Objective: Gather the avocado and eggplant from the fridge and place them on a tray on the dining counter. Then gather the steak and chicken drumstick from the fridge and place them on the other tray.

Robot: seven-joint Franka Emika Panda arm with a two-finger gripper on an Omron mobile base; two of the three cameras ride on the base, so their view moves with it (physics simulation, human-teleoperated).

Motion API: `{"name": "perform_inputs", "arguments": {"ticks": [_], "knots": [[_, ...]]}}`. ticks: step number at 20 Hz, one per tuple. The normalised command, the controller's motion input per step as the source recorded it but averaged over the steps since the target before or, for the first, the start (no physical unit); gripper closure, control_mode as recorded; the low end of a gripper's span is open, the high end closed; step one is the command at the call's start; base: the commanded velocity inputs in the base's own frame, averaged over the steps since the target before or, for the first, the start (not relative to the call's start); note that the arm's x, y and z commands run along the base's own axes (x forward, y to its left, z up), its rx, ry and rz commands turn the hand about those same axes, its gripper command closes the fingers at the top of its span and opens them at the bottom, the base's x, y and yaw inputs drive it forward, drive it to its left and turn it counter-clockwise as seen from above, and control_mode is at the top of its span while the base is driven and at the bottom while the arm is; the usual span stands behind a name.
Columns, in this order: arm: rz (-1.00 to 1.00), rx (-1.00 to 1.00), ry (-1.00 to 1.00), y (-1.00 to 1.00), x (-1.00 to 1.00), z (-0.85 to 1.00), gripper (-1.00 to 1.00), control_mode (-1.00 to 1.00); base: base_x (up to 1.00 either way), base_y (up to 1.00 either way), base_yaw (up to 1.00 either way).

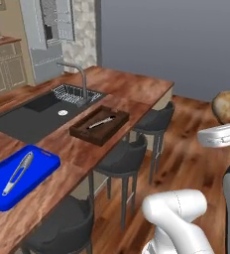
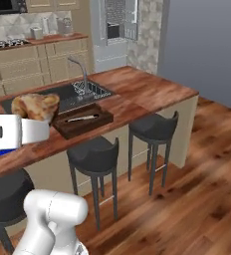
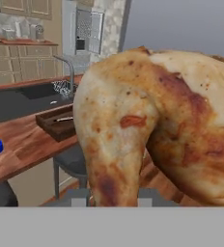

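We're looking at a kitchen with a long wooden dining counter that has a dark sink set into it, a dish rack tucked in beside the faucet, and three dark bar stools lined up along the near edge over wood flooring. Two trays sit on the counter: a dark brown tray just next to the sink with a slim utensil lying in it, and a blue tray further along with what looks like a pair of tongs on it. The fridge stands in the back, well apart from the counter. Our gripper is up in the air on the stool side of the counter, clamped tight on the chicken drumstick, which is golden brown and sticks out past the fingers.
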Motion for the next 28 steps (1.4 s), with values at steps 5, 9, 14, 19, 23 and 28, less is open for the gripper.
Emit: {"name": "perform_inputs", "arguments": {"ticks": [5,9,14,19,23,28], "knots": [[0.0,0.0,0.0,0.0,0.0,0.0,1.0,1.0,0.54,-0.43,0.44],[0.0,0.0,0.0,0.0,0.0,0.0,1.0,1.0,0.51,-0.42,0.45],[0.0,0.0,0.0,0.0,0.0,0.0,1.0,1.0,0.47,-0.4,0.46],[0.0,0.0,0.0,0.0,0.0,0.0,1.0,1.0,0.47,-0.39,0.47],[0.0,0.0,0.0,0.0,0.0,0.0,1.0,1.0,0.51,-0.38,0.45],[0.0,0.0,0.0,0.0,0.0,0.0,1.0,1.0,0.58,-0.35,0.44]]}}
